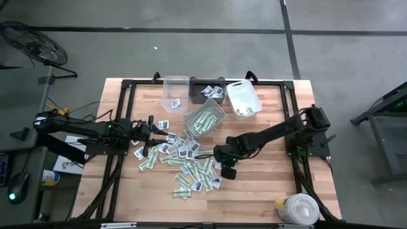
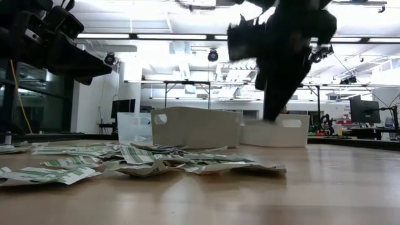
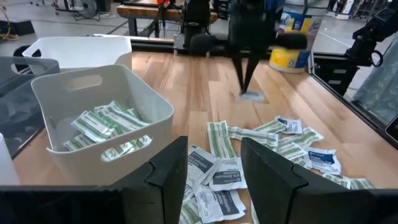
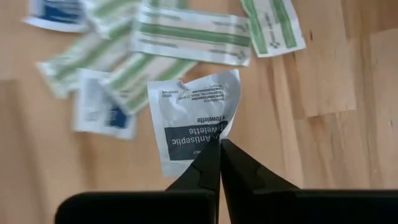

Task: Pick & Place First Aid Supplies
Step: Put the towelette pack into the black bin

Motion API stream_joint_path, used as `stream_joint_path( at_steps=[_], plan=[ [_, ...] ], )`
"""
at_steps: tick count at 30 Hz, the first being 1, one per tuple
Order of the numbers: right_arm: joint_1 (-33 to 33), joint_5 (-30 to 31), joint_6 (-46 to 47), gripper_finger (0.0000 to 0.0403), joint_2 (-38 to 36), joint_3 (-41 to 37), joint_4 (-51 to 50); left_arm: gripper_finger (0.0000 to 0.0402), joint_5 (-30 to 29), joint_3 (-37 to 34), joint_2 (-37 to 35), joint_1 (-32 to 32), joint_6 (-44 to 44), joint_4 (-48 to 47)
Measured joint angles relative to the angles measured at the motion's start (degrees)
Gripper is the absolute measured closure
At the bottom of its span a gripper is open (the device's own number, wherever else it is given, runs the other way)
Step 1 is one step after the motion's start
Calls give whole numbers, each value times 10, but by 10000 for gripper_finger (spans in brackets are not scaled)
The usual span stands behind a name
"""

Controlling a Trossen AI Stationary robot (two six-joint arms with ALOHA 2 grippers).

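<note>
The first aid supplies lie as a loose pile of green-and-white strips and white packets on the wooden table's middle. My right gripper, just right of the pile in the high view, points steeply down and is shut on one white packet with a dark printed band. My left gripper waits open and nearly level at the pile's left edge, nothing between its fingers. A grey bin holds green strips. My right gripper pinches the white packet between its two fingertips at one edge, beside the dark printed band. The fingers come from above, slanting steeply down. The packet spreads flat below the fingertips, slightly crumpled; in the left wrist view it hangs just above the table.
A clear bin, a dark bin with a few packets and a white bin stand along the far edge. A round white tub sits at the near right corner. Bare wood lies right of the pile.
</note>
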Motion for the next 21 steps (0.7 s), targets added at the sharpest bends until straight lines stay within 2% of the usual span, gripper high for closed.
stream_joint_path(
  at_steps=[4,12,21],
  plan=[
    [1,-19,6,403,-42,1,-14,252,0,0,0,0,0,-5],
    [-7,-20,-8,402,-139,2,-67,252,0,0,0,0,0,-9],
    [-58,-4,-60,402,-205,2,-70,252,0,0,0,0,0,-9]
  ],
)
